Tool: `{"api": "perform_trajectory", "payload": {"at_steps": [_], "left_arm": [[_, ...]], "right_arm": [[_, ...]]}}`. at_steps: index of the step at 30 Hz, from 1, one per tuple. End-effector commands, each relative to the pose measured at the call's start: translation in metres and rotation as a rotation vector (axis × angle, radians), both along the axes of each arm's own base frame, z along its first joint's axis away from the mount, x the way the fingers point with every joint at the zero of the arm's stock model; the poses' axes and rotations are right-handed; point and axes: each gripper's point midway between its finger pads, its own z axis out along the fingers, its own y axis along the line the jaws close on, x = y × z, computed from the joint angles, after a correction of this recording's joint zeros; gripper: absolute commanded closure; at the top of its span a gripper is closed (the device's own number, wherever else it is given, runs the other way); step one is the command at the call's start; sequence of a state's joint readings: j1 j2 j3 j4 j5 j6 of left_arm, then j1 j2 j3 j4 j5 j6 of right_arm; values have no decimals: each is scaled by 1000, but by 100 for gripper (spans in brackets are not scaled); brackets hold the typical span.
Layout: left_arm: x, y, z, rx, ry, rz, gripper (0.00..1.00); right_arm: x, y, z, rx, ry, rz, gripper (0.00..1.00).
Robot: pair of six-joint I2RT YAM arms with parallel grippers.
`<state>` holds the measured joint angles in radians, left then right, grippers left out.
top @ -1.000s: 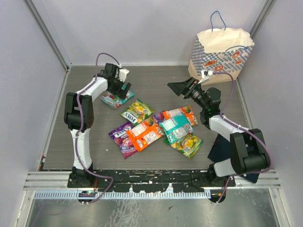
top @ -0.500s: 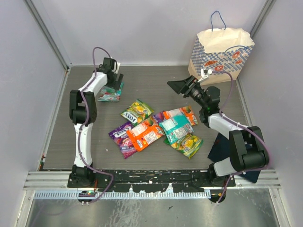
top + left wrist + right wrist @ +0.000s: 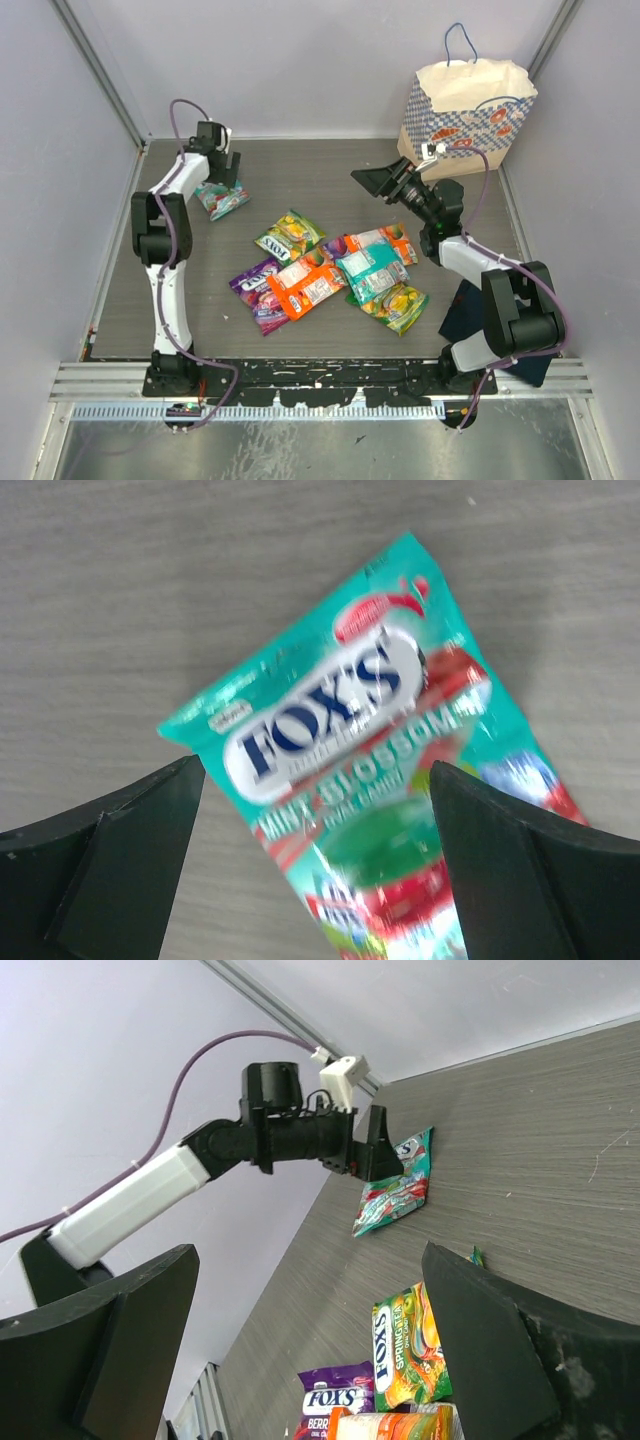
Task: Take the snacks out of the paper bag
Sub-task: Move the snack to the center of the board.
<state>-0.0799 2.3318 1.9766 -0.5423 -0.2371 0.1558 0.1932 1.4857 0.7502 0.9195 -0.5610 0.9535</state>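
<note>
Eight or so snacks (image 3: 330,268) lie out on the surface (image 3: 300,180), so the task looks near done. Top view: left pincer (image 3: 218,170) has its jaws wide apart and is clamped on nothing. A teal packet (image 3: 222,198) lies flat just on its near side, well apart from the other snacks. Right pincer (image 3: 385,181) is also spread wide and empty, raised above the surface. The paper bag (image 3: 465,105) stands upright just behind it, and the other snacks lie on its near side. The bag's inside is not visible, so I cannot tell whether any packet is left in it. Left wrist view: the teal packet lies diagonally between the two fingers (image 3: 110,870), label up; whether the tips touch it I cannot tell. Risk: the film is glossy and flat on the surface, so a closing pinch may skate over it or push it along rather than lift it. On the diagonal only a corner may be caught, and the packet could swing and drop. Right wrist view: fingers (image 3: 500,1360) are far apart with nothing between them. The camera looks away from the bag, across to the left arm (image 3: 200,1175) and the teal packet under its pincer. Risk: the bag looks light and tall and is out of this camera's sight. A blind reach could tip it, shove it against the wall, or hook the blue cord handle (image 3: 460,40). A dark cloth (image 3: 462,312) by the right arm's base might snag.
</note>
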Motion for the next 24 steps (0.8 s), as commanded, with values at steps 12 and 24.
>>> {"api": "perform_trajectory", "payload": {"at_steps": [12, 24], "left_arm": [[-67, -50, 24, -390, -107, 292, 1], [-70, -42, -27, -365, 15, 354, 2]], "right_arm": [[0, 1, 24, -16, -100, 12, 0], [2, 1, 19, -29, -92, 9, 0]]}}
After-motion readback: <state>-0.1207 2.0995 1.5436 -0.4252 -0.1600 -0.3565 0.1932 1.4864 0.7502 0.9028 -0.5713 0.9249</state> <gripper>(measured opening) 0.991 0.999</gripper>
